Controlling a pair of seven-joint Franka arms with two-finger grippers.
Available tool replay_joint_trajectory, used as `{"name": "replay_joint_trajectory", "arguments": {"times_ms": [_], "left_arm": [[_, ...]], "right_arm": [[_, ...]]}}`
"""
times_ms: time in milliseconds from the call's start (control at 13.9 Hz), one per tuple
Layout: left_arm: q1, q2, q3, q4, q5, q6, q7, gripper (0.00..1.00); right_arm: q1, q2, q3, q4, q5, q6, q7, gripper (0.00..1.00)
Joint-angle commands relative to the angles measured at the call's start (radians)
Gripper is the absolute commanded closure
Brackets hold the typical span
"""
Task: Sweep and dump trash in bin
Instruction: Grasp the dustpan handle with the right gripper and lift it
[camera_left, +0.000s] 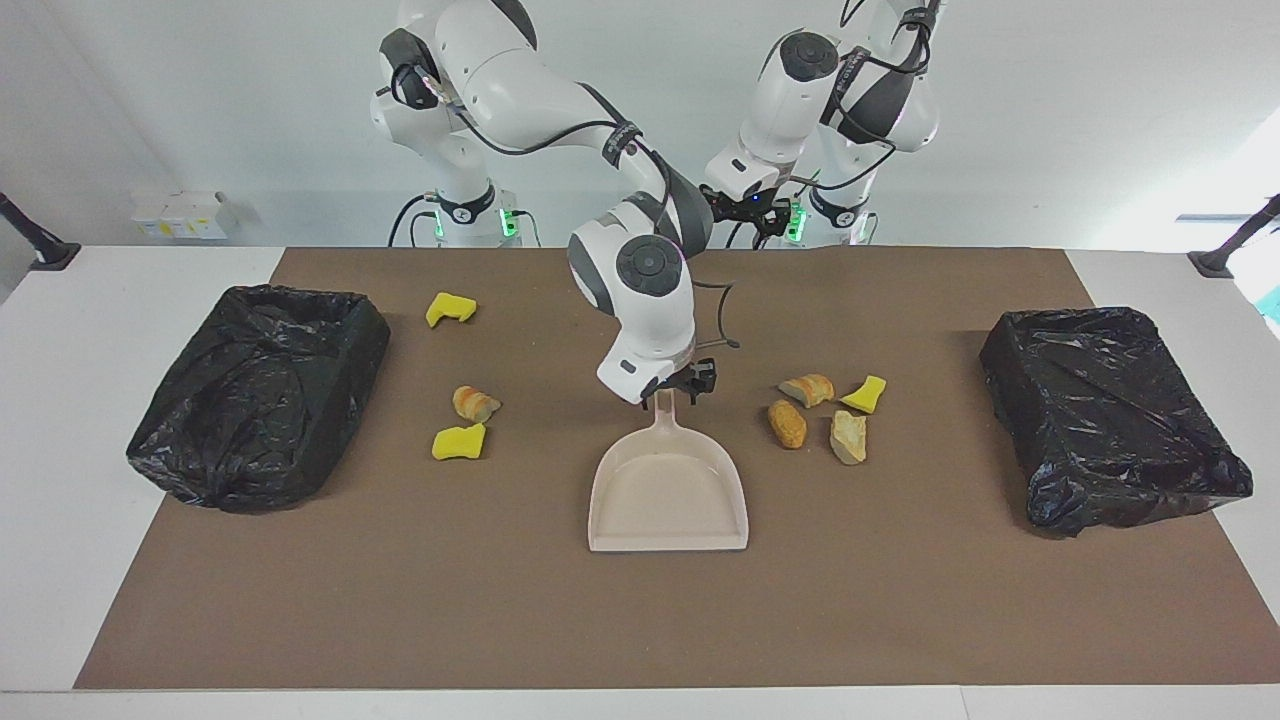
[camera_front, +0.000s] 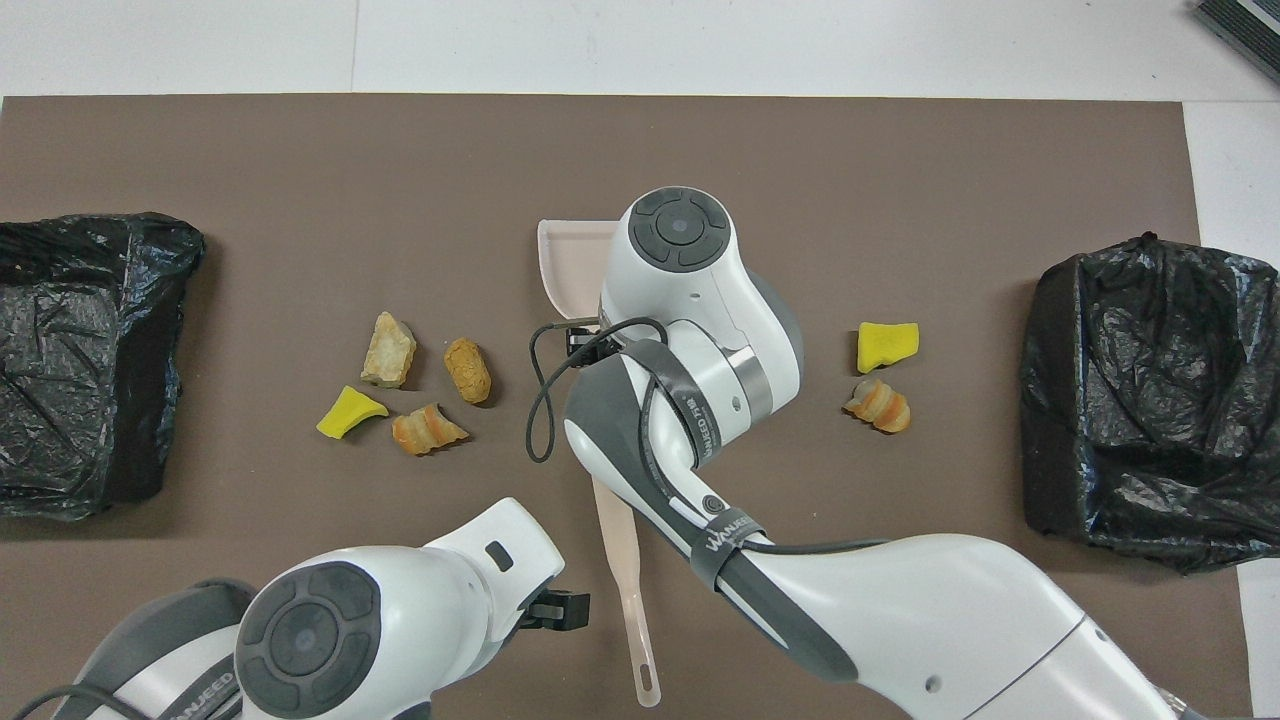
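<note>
The beige dustpan (camera_left: 668, 490) lies mid-mat, its handle pointing toward the robots; only its corner (camera_front: 562, 262) shows from overhead. My right gripper (camera_left: 680, 383) is down at the end of that handle. The brush (camera_front: 622, 560) lies nearer to the robots, only one end hidden under the right arm. Trash lies in two groups. Bread (camera_left: 475, 403) and yellow sponges (camera_left: 459, 441) (camera_left: 450, 307) sit toward the right arm's end. Bread chunks (camera_left: 787, 422) (camera_left: 848, 436) (camera_left: 806, 388) and a sponge (camera_left: 864, 394) sit toward the left arm's end. My left gripper (camera_left: 752, 210) hangs open over the mat's edge nearest the robots.
Two bins lined with black bags stand on the brown mat, one at the right arm's end (camera_left: 260, 395) and one at the left arm's end (camera_left: 1110, 415). The right arm's elbow and cable hang over the brush and the dustpan's handle.
</note>
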Motion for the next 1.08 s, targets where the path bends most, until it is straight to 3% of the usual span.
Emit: {"name": "replay_joint_trajectory", "arguments": {"times_ms": [0,72,143,359,430,860,1004], "left_arm": [[-0.017,-0.027,0.017,-0.028,-0.014,0.003,-0.008,0.0],[-0.013,-0.027,0.017,-0.028,-0.014,-0.003,-0.008,0.0],[-0.01,-0.027,0.017,-0.027,-0.014,-0.012,-0.008,0.0],[-0.011,-0.027,0.017,-0.027,-0.014,-0.012,-0.008,0.0],[-0.013,-0.027,0.017,-0.027,-0.014,-0.012,-0.008,0.0],[-0.031,-0.014,0.016,-0.028,-0.014,0.007,-0.01,0.0],[-0.078,0.036,0.016,-0.037,-0.014,0.042,-0.025,0.0]], "right_arm": [[-0.005,-0.035,0.005,-0.054,-0.016,0.002,0.029,0.27],[-0.005,-0.037,0.006,-0.057,-0.016,0.001,0.043,0.3],[-0.005,-0.043,0.005,-0.069,-0.016,0.001,0.049,0.38],[-0.004,-0.049,0.008,-0.074,-0.017,-0.004,0.049,0.93],[-0.004,-0.049,0.008,-0.073,-0.017,-0.008,0.049,1.0],[-0.048,-0.106,0.003,-0.072,-0.017,-0.089,-0.082,1.0],[-0.093,-0.146,0.003,-0.072,-0.017,-0.134,-0.176,1.0]]}}
